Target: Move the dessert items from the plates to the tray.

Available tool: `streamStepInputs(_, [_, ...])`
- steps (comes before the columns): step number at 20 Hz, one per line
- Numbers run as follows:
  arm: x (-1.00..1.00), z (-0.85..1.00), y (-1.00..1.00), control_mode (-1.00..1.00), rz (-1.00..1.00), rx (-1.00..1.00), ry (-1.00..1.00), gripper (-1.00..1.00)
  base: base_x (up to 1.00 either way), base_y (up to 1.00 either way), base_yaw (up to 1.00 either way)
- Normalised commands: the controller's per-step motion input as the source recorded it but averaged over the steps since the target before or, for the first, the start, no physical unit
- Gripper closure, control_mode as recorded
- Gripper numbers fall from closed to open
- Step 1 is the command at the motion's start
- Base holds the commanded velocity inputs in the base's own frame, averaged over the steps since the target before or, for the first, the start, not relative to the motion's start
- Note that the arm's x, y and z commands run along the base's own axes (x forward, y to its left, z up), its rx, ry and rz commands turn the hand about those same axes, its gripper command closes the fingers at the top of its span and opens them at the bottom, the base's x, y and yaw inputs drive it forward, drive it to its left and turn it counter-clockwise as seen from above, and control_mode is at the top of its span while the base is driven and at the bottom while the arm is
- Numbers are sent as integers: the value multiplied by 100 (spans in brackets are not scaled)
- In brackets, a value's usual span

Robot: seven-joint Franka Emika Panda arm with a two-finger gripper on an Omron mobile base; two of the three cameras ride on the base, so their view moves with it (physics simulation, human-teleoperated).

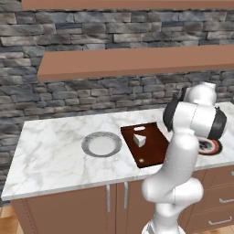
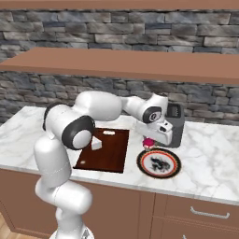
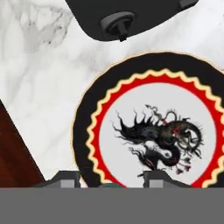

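The gripper [image 2: 150, 141] sits right of centre in the right base view, just above the upper left rim of the dark plate [image 2: 159, 163]. A small pink-red cupcake [image 2: 148, 142] shows between its fingers, raised off the plate, so the gripper looks clamped on the cupcake. In the hand view the two fingertips [image 3: 65, 177] rise at the bottom edge, set apart, with a thin sliver of something between them that is too small to name.

Seen from the hand, the dark plate [image 3: 87, 109] takes up the centre and right of the frame: a black rim, a red and cream scalloped ring, and a white centre with a black dragon figure. Its centre is bare.

At the top of the hand view sits the base of a dark appliance [image 3: 131, 13] with a round foot; in the right base view this appliance [image 2: 176, 123] stands just behind the gripper, against the stone wall.

The tray [image 2: 112, 156] lies just left of the dark plate, near the centre of the right base view, with the cake wedge [image 2: 96, 144] on it near its left edge. In the left base view the tray [image 1: 153, 151] is right of centre with the wedge [image 1: 139, 140] on it. The grey plate [image 1: 101, 144] lies left of the tray, near it, and holds nothing. All of this rests on the white marble desk [image 1: 50, 151].
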Motion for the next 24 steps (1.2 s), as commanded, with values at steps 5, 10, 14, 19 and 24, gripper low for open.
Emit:
streamStepInputs(5, [0, -5, 100, -100, 0, 13, -8, 100, 0, 0, 0])
streamStepInputs(10, [0, -2, 100, -100, -7, 2, -10, 100, 0, 0, 0])
streamStepInputs(14, [0, -7, 100, -100, -10, -8, -8, 100, 0, 0, 0])
streamStepInputs(19, [1, -6, 35, -100, -3, -12, -1, 100, 0, 0, 0])
streamStepInputs(24, [1, -36, 20, -100, 0, -18, 7, -100, 0, 0, 0])
